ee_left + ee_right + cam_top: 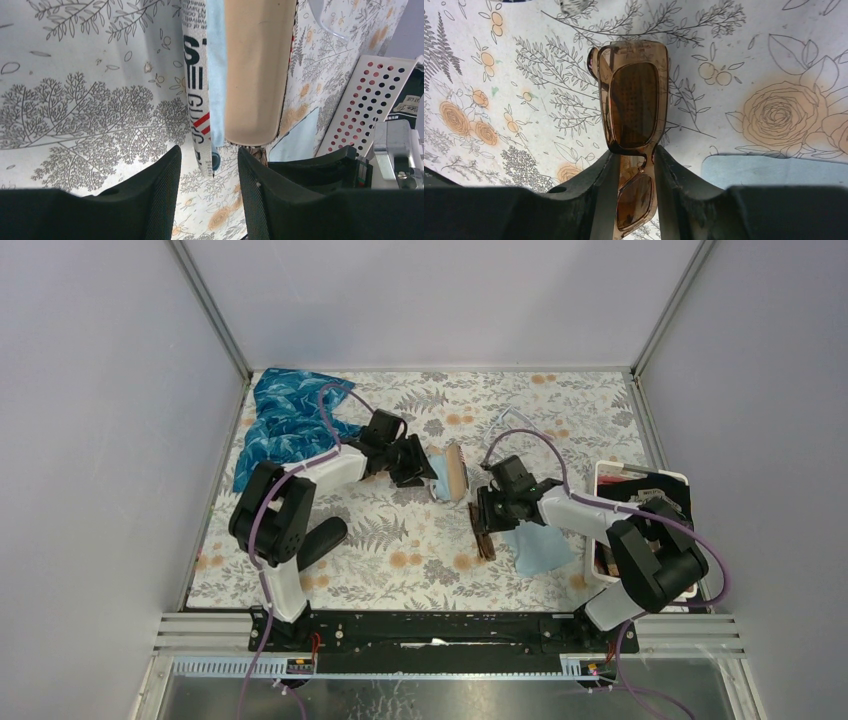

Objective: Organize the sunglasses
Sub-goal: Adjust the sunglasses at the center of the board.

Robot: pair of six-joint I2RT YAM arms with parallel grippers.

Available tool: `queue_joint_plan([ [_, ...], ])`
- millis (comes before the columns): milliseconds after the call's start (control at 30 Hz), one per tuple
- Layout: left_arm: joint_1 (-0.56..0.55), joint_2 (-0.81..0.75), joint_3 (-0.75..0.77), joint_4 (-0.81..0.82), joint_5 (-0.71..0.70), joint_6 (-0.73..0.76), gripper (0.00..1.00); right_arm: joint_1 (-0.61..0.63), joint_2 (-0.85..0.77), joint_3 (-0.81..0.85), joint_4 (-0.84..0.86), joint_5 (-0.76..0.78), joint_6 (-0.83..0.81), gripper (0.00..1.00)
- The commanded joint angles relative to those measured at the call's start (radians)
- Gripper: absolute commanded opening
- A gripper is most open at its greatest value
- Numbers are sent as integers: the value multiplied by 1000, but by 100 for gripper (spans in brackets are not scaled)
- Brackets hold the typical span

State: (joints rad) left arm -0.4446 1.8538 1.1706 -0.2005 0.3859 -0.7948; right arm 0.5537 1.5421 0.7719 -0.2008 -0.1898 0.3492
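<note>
One sunglasses (633,107), right pincer (631,170) part-open around bridge. One tan case (257,70) ahead of slightly-open left pincer (210,180). One basket (372,100), dark items (650,502) inside.

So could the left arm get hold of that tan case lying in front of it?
Probably yes. The left gripper is open right at the near end of the tan case, with nothing in the way. The right gripper is off to the side, part-open over the sunglasses, so it does not block.
</note>
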Motion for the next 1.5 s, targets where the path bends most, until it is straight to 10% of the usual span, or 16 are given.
queue_joint_plan([
  [0, -6, -39, -37, 21, 5, 11, 50, 71, -39, 30, -49, 143, 32, 35],
  [367, -6, -129, -95, 2, -24, 20, 50, 221, 20, 102, -215, 438, 95, 26],
  [700, -6, -188, -124, -22, -42, 34, 51, 346, 29, 154, -176, 358, 173, 45],
  [1167, -5, -203, -163, -15, -32, 34, 51, 368, -10, 124, -11, 45, 153, 43],
  [1467, -6, -240, -185, -15, -26, 22, 51, 365, -98, 65, -69, 121, 123, 42],
])
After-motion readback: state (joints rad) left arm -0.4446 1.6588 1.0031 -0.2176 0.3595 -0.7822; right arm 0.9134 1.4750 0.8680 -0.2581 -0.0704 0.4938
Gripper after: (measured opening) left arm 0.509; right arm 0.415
